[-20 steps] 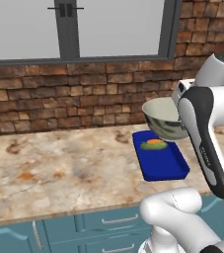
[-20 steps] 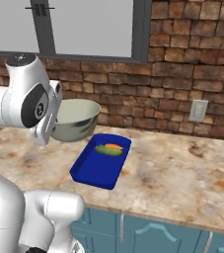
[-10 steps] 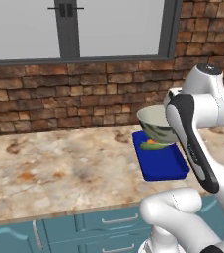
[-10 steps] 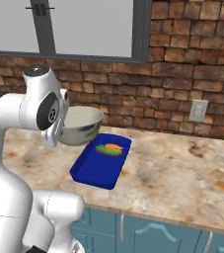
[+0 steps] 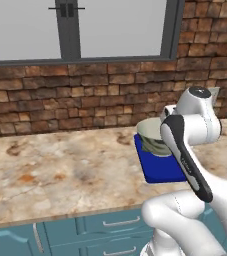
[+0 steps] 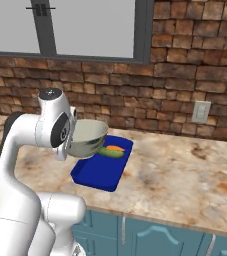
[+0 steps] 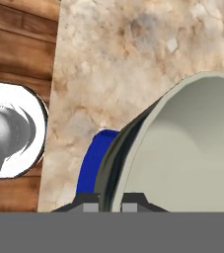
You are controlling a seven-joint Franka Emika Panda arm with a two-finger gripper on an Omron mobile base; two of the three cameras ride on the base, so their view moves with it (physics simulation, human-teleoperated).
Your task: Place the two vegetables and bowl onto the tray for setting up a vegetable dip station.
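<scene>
jaws (image 7: 110,203) clamping bowl (image 6: 87,137), now above tray (image 6: 102,172)

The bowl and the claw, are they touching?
Touching. The hand view shows the claw with one fingertip on each side of the bowl rim, pinching it.

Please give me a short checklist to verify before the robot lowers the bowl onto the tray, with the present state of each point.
1. Gripper shut on the rim of the bowl: ok.
2. Bowl above the tray, not resting on it: ok.
3. Cucumber and carrot already in the tray, at its far end: ok.
4. Free tray floor at the near end: ok.
5. Bowl level: not ok, it is tilted.
6. Bowl will clear the vegetables when lowered: cannot tell.
</scene>
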